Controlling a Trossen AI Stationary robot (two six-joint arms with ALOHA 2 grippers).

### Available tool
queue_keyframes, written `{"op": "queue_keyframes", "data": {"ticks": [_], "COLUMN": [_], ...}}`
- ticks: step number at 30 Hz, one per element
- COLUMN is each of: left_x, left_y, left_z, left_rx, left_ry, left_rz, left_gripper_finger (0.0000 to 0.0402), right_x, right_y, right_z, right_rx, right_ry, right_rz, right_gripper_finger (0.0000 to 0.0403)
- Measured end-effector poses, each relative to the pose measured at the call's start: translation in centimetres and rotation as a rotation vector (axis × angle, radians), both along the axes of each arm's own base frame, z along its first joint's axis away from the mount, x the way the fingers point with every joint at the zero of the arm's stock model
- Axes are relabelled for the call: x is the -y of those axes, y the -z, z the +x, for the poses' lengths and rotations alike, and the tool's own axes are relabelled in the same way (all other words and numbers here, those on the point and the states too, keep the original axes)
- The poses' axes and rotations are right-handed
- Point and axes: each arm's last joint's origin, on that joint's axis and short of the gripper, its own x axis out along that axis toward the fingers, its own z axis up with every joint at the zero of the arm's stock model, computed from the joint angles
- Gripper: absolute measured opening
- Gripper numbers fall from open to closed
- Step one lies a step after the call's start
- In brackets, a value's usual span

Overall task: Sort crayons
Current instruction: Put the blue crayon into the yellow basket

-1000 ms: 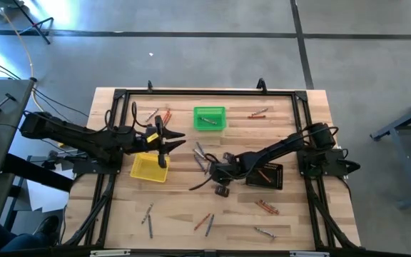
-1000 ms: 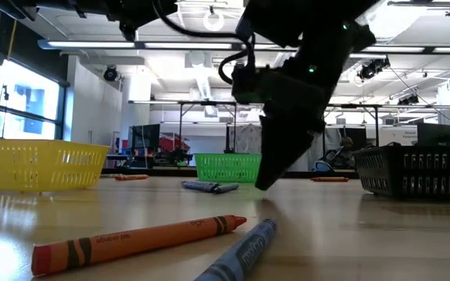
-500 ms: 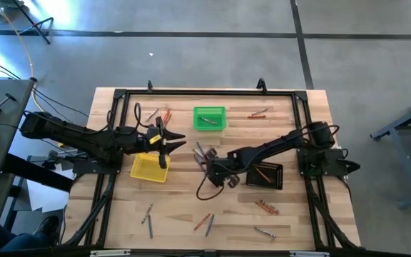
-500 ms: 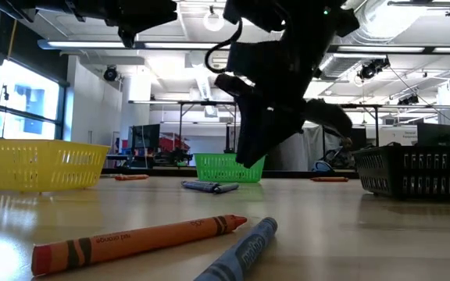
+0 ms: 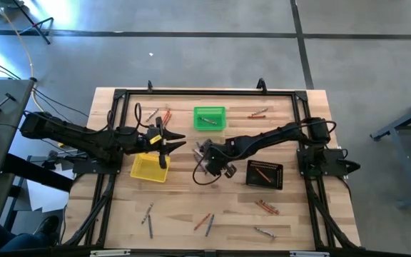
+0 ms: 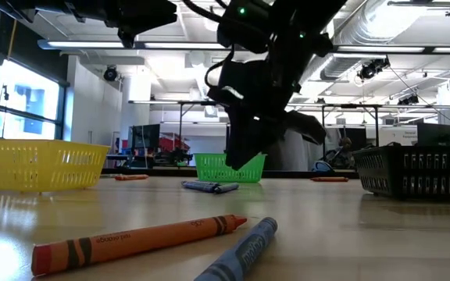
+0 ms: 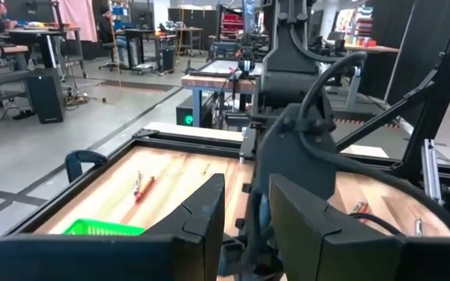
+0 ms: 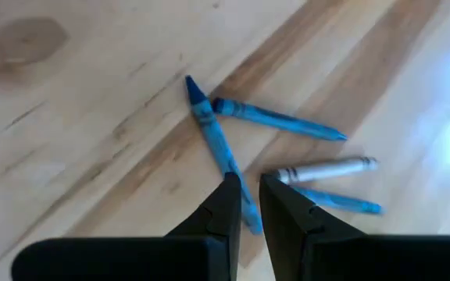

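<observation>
- Wooden surface (image 5: 177, 207) carries three mesh baskets: yellow basket (image 5: 149, 168), green basket (image 5: 210, 118), black basket (image 5: 265, 174).
- Left end effector (image 5: 168, 141) hangs over the yellow basket, fingers parted, nothing seen between them.
- Right end effector (image 8: 244, 204) hovers just above a cluster of crayons (image 8: 283, 168) mid-surface, fingers narrowly apart, gripping nothing.
- Crayons look light, stiff, waxy and likely to roll; they probably snap if squeezed hard.
- Best hold: across the paper-wrapped middle of the blue crayon (image 8: 219, 147), clear of its neighbours.
</observation>
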Motion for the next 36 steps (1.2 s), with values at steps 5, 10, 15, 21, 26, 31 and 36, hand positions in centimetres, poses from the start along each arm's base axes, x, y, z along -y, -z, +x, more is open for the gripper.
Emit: {"op": "queue_keyframes", "data": {"ticks": [5, 10, 15, 21, 26, 31, 36], "left_x": [0.0, 0.0, 0.0, 0.0, 0.0, 0.0, 0.0], "left_y": [0.0, 0.0, 0.1, 0.2, 0.3, 0.3, 0.4], "left_z": [0.0, 0.0, 0.0, 0.0, 0.0, 0.0, 0.0], "left_rx": [-0.005, -0.007, -0.013, -0.024, -0.03, -0.034, -0.047], "left_ry": [0.0, 0.001, 0.001, 0.001, 0.001, 0.001, 0.001], "left_rz": [0.014, 0.019, 0.022, 0.021, 0.021, 0.022, 0.015], "left_gripper_finger": [0.009, 0.009, 0.009, 0.009, 0.009, 0.009, 0.009], "right_x": [0.3, 0.5, 0.5, 0.5, 0.9, 1.4, 1.4], "right_y": [1.1, 2.2, 2.5, 2.5, 2.9, 4.1, 4.4], "right_z": [0.2, 0.6, 0.8, 0.8, 0.9, 1.0, 0.9], "right_rx": [-0.028, -0.033, -0.027, -0.026, -0.034, -0.069, -0.09], "right_ry": [-0.043, -0.089, -0.115, -0.148, -0.13, -0.042, 0.039], "right_rz": [-0.017, -0.055, -0.076, -0.081, 0.003, 0.076, 0.148], "right_gripper_finger": [0.0044, 0.0044, 0.0044, 0.0044, 0.0044, 0.0044, 0.0044]}}
